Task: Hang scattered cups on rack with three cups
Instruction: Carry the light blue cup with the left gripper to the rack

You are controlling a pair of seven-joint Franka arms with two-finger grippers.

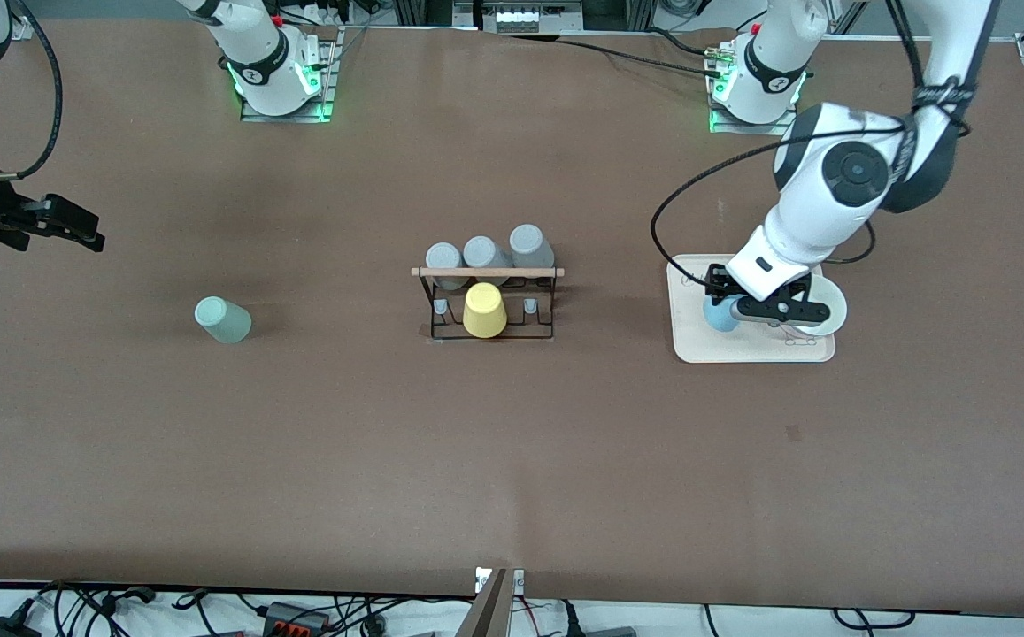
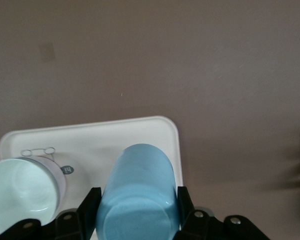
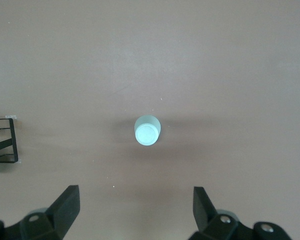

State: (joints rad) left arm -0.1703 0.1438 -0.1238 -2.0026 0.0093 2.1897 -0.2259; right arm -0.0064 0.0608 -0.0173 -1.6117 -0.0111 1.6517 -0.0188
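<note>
White arms; black joints, cables, pincers.

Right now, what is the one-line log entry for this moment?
left gripper: shut on blue cup over tray | right gripper: open, over table | green cup: loose | rack: yellow cup

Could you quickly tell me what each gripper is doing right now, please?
Left gripper: shut on the light blue cup, over the cream tray.
Right gripper: open, holding nothing, above the mint green cup.
</note>
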